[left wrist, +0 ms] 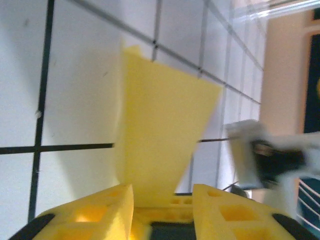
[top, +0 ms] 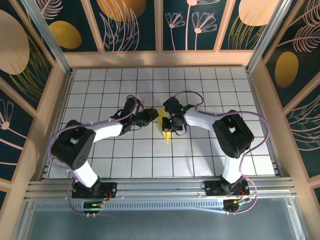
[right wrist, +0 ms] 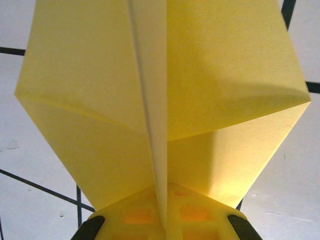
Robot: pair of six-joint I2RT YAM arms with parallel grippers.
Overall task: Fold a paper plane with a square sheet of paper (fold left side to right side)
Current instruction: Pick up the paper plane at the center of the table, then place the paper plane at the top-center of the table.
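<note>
Now right end effector (right wrist: 163,200) pinches plane (right wrist: 225,75) (creased).

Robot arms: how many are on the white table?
2. The black-and-white left arm reaches in from the left and the matching right arm from the right. They meet at the folded pale-yellow paper in the middle of the white gridded table. None seems hidden.

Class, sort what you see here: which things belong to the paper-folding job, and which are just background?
Job: folded yellow paper; right gripper, pinching its crease; left gripper, open.
Background: gridded table; patterned walls.
</note>
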